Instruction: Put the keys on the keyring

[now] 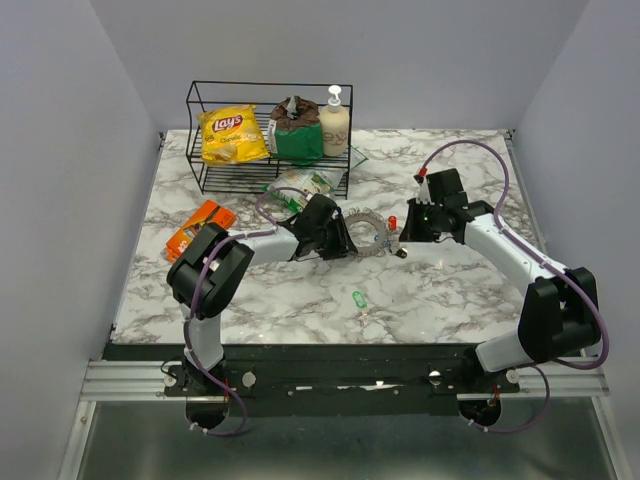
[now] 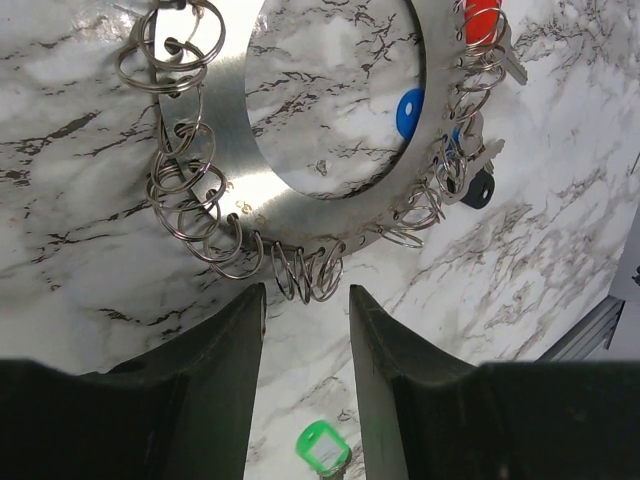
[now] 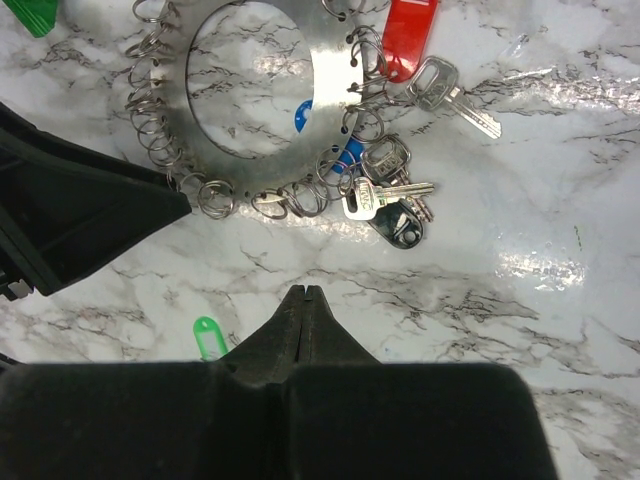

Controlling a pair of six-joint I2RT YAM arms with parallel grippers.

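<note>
two end effectors flank the keyring at mid-desk

top external view: the keyring [image 1: 368,228], a flat metal ring plate edged with small split rings, lies on the marble desk [image 1: 450,290] in the middle of the frame. the left end effector [image 1: 345,240] sits just to its left and the right end effector [image 1: 400,243] just to its right. a red key [image 1: 392,222] shows at the ring's right edge. a green key [image 1: 358,299] lies alone lower down, well apart from the ring. at the top stands a wire rack [image 1: 200,130] with a chips bag [image 1: 232,134], and an orange packet [image 1: 197,228] lies at left.

left wrist view: the left end effector [image 2: 307,300] has its jaws partly apart with nothing between them. a bunch of split rings [image 2: 305,272] on the keyring's [image 2: 240,150] lower edge sits just beyond the tips. the green key [image 2: 321,446] peeks through the gap at the bottom, with a blue tag [image 2: 409,112] and the red key [image 2: 480,18] at upper right.

right wrist view: the right end effector [image 3: 303,295] is pinched fully closed and holds nothing, pointing at the keyring [image 3: 250,172] above it. the red key [image 3: 410,35] and a cluster of keys [image 3: 385,195] hang off the ring's right side. the green key [image 3: 207,337] lies at lower left.
</note>
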